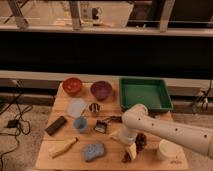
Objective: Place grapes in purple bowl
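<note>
The grapes [141, 140] are a dark reddish bunch lying on the wooden table [60, 160] near its front edge, right of centre. The purple bowl [101, 90] stands at the back middle of the table, empty as far as I can see. My gripper [130, 151] hangs from the white arm [170, 131], which reaches in from the right. It is low over the table just left of the grapes, touching or almost touching them. A dark bit [127, 157] lies just below the gripper.
A red bowl [72, 85] stands left of the purple one and a green tray [144, 94] to its right. A clear lid [76, 107], metal cup [94, 108], blue cup [80, 123], black block [55, 125], blue sponge [94, 151], yellowish piece [64, 147] and white cup [167, 149] lie around.
</note>
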Robot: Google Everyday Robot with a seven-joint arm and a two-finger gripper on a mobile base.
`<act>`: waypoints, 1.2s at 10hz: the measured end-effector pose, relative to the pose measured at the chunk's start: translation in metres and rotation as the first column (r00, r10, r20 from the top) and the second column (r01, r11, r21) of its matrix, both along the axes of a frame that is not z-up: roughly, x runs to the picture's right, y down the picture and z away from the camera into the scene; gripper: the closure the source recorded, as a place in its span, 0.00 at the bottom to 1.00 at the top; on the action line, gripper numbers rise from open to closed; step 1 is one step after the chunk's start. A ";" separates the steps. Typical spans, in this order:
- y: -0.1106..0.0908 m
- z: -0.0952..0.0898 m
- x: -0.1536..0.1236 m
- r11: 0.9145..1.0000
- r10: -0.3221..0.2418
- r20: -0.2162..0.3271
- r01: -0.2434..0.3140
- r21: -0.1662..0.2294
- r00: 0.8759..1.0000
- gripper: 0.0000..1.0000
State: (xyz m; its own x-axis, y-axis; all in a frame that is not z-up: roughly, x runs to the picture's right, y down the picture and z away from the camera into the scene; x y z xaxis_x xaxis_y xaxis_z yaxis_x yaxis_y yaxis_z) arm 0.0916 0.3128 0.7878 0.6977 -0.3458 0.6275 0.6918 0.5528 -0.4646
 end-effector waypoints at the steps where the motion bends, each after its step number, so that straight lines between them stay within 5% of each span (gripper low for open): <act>1: -0.001 -0.001 0.001 1.000 0.000 -0.001 0.000 0.000 1.000 0.32; 5: -0.008 -0.006 0.001 1.000 0.000 0.001 0.000 0.002 1.000 0.68; 8: -0.013 -0.010 0.004 1.000 -0.001 -0.001 0.001 0.001 1.000 0.71; 12: -0.013 -0.003 0.007 1.000 0.011 0.015 -0.011 -0.007 1.000 0.91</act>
